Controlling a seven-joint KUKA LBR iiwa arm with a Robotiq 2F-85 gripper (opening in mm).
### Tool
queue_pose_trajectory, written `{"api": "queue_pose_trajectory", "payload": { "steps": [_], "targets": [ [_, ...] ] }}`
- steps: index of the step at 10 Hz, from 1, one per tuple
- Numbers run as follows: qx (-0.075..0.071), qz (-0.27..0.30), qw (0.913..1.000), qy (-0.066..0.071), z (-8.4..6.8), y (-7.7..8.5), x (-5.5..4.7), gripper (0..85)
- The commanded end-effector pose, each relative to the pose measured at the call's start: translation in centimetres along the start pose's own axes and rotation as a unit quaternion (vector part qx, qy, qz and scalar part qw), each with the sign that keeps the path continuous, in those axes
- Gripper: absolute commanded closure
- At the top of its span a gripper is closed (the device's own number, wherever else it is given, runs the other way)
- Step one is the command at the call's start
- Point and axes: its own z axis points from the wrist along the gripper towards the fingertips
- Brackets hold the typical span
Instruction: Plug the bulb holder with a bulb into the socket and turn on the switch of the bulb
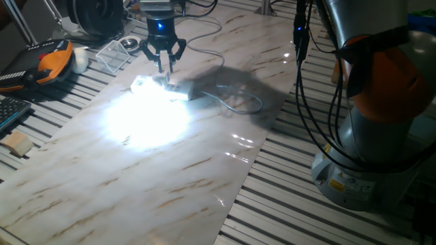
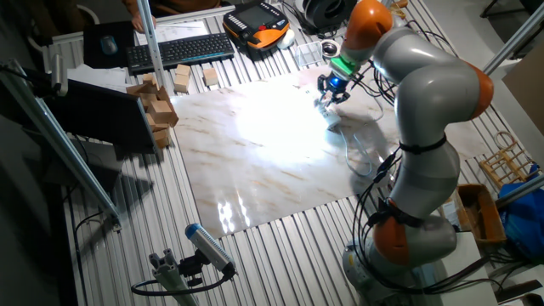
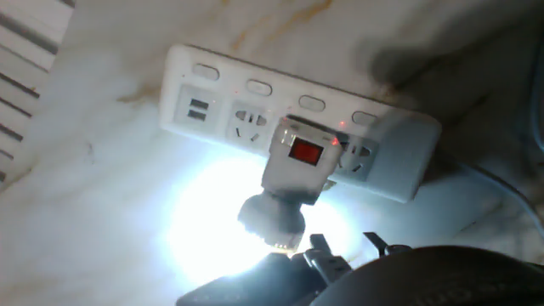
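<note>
Bulb holder point(image 3: 299, 161) sits plugged into the socket point(image 3: 255, 115), its red button point(image 3: 305, 153) facing up, and the bulb point(image 3: 270, 223) below it throws a hard white glare across the marble board point(image 1: 204, 170). In the hand view the holder is a short white block seated in the third outlet from the left, with the bulb's neck pointing toward the camera; the bulb's own shape is mostly lost in the glow.

From one fixed view the socket point(image 1: 163, 86) lies toward the far left of the board, near its far edge, with its white cable point(image 1: 238, 102) looping off to the right. The gripper point(image 1: 164, 60) hangs just above it, fingers spread apart and holding nothing. The near and right stretches of the board lie open, all the way to the slatted table point(image 1: 286, 204) around it.

Just past the board's far left edge the room tightens: a clear plastic box point(image 1: 112, 54) stands near the gripper, and farther left lie an orange and black handset point(image 1: 51, 61) and a whitish ball point(image 1: 81, 60). A wooden block point(image 1: 17, 144) rests on the slats at the left.

From the other fixed view the arm point(image 2: 425, 110) reaches over the board's right side, and the glare washes out the board's middle. A keyboard point(image 2: 180, 49) and more wooden blocks point(image 2: 157, 106) sit beyond the left edge.
</note>
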Motion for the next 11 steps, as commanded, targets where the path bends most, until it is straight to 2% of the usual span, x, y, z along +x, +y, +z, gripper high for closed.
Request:
{"api": "queue_pose_trajectory", "payload": {
  "steps": [1,2,4,5,6,7,8,9,11],
  "targets": [
    [0.021,-0.131,0.9911,0.007,-0.1,0.3,0.6,85.0],
    [0.027,-0.185,0.9823,0.008,-0.2,0.6,1.3,85.0],
    [0.037,-0.284,0.9580,0.016,0.0,0.9,2.1,85.0],
    [0.048,-0.319,0.9467,0.007,0.3,1.2,2.9,85.0],
    [0.058,-0.347,0.9360,-0.008,0.8,1.3,4.0,85.0],
    [0.065,-0.371,0.9263,-0.012,1.3,1.3,4.7,85.0],
    [0.073,-0.394,0.9161,-0.010,1.3,1.3,4.9,85.0],
    [0.064,-0.402,0.9134,0.001,1.3,1.3,5.0,85.0],
    [0.068,-0.433,0.8988,-0.008,1.6,1.3,5.3,85.0]
  ]
}}
